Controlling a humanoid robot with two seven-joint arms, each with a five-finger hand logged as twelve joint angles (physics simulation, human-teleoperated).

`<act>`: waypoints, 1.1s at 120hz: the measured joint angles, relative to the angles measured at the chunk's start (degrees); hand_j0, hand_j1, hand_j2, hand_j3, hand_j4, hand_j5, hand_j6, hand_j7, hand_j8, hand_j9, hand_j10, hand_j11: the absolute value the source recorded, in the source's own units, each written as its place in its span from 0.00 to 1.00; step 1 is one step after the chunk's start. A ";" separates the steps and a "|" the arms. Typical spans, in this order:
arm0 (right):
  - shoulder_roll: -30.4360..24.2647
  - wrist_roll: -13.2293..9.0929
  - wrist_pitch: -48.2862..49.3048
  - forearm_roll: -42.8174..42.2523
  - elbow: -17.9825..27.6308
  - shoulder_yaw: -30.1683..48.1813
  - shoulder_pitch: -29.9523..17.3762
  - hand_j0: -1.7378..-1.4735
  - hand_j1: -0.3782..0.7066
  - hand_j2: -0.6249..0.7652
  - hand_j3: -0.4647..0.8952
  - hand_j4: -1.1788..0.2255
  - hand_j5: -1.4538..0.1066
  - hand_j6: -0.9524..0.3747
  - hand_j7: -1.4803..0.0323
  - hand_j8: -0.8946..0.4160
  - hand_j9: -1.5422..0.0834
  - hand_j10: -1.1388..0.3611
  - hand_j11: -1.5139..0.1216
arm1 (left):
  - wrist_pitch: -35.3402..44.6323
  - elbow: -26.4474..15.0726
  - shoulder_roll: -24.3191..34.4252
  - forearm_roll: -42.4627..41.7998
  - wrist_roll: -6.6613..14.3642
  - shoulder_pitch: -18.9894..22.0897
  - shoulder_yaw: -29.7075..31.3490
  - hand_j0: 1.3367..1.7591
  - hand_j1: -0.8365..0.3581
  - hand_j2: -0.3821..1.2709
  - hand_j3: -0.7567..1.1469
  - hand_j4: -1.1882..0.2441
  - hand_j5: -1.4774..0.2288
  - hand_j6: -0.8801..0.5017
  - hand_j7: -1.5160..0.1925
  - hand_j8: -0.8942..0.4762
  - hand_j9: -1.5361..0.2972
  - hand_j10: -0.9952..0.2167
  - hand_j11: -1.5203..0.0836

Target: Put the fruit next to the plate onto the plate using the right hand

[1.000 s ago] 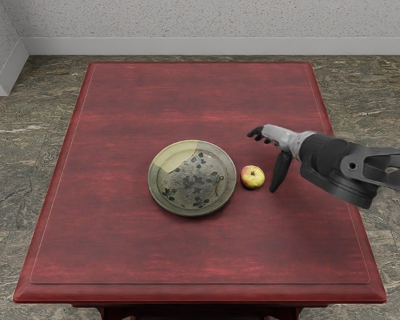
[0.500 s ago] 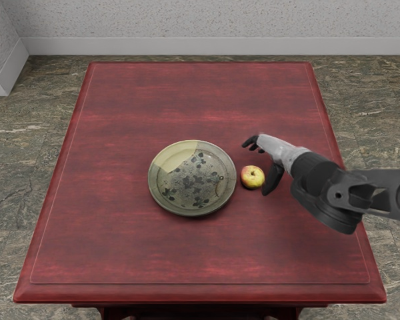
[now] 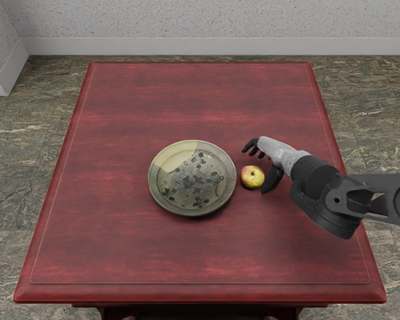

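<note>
1. Right hand [image 3: 270, 159]: enters from the right edge of the surface [image 3: 187, 100]. The fingers [image 3: 253, 145] are spread apart and clamp nothing. They arch over the far side of the fruit, and the thumb hangs down just beside its right flank. Whether the thumb touches the skin cannot be told.
2. Fruit [image 3: 253, 177]: one small yellow-red apple, lying on the surface just beside the plate's right rim, on the side toward the right edge. It is not on the plate.
3. Plate [image 3: 167, 159]: olive-green with a dark pattern, holding nothing, around the middle of the surface.
4. Left arm: not seen.
5. Change, recent: over the last half second the hand draws in a little, and the thumb closes the gap to the apple. Judged meaning: the reach is nearly finished and the hand is bracketing the apple, ready to close.
6. Change, against the earlier frame: a second ago the hand stood farther toward the right edge, with the thumb well clear of the apple. The forearm now lies lower and nearer the near edge. Apple and plate have not shifted.
7. Task status, judged: grasp not yet made; lift and transfer to the plate remain.
</note>
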 joint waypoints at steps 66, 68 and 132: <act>2.89 0.00 -0.85 0.16 -1.00 -0.02 -0.10 0.30 0.41 0.40 0.34 0.59 0.64 0.45 0.68 0.41 0.67 0.52 0.65 | 0.01 0.00 0.00 -0.01 0.00 0.00 0.00 0.76 0.99 0.23 0.40 0.83 0.87 0.64 0.89 0.65 0.84 0.82 0.95; 2.91 0.00 -0.85 0.16 -1.02 -0.04 -0.11 0.30 0.42 0.40 0.34 0.59 0.64 0.45 0.67 0.41 0.67 0.52 0.64 | 0.01 0.00 0.00 0.00 -0.01 0.00 0.00 0.76 0.99 0.23 0.40 0.83 0.87 0.64 0.89 0.65 0.84 0.82 0.95; 2.41 0.02 -1.92 0.04 -1.10 0.34 -1.71 0.30 0.54 0.40 0.34 0.51 0.54 0.37 0.58 0.33 0.57 0.45 0.55 | 0.01 0.00 0.00 0.00 0.00 0.00 0.00 0.76 0.99 0.23 0.40 0.83 0.87 0.64 0.89 0.65 0.84 0.82 0.95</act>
